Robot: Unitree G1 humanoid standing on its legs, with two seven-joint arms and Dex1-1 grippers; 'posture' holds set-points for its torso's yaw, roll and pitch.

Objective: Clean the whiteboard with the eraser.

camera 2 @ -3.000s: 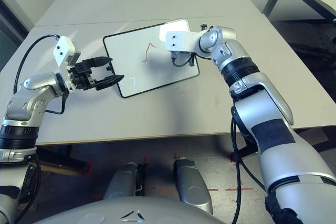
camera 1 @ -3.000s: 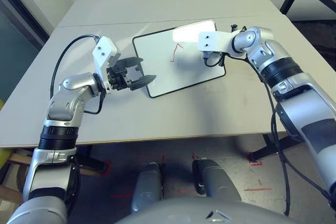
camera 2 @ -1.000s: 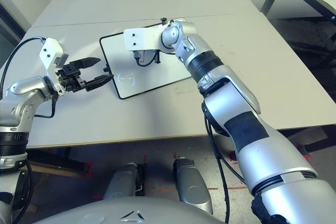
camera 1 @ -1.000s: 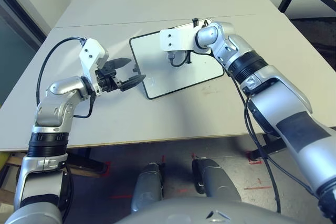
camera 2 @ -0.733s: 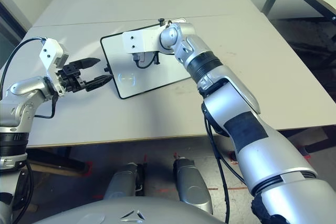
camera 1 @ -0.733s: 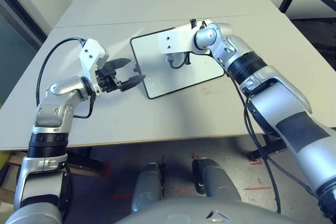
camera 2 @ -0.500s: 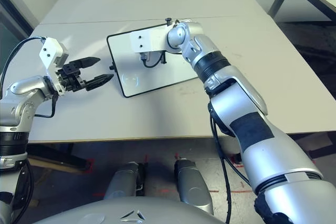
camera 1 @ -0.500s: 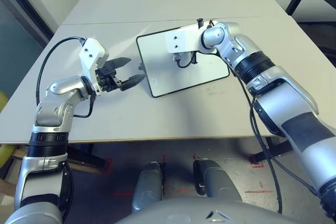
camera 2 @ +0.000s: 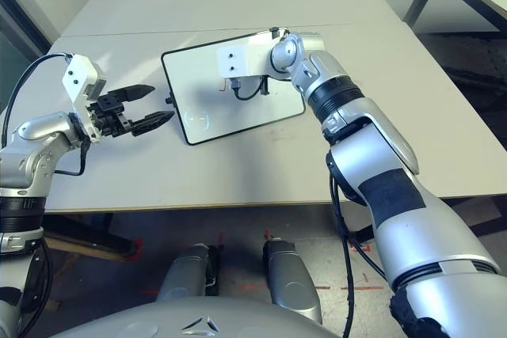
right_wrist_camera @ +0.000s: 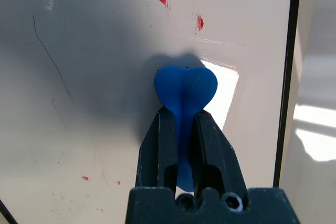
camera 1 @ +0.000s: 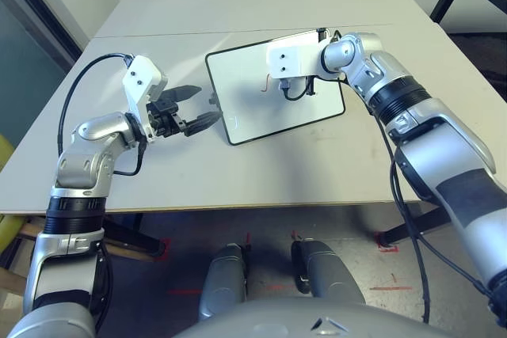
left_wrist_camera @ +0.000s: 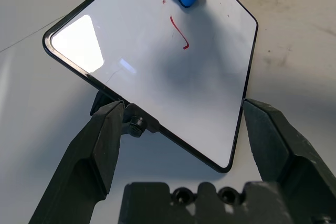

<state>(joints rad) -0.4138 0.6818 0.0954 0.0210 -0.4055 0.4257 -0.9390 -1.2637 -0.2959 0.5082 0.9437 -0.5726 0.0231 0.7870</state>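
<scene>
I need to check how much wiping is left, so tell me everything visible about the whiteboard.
The whiteboard is a glossy white rectangle with a thin black frame, rounded corners and a small black side knob. It lies flat on the table. A red stroke and small red specks remain on it. The right gripper, shut on the blue eraser, presses the eraser against its surface.

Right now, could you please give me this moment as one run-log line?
right gripper: shut on eraser | eraser: on whiteboard | red stroke: remaining | left gripper: open, beside board
</scene>
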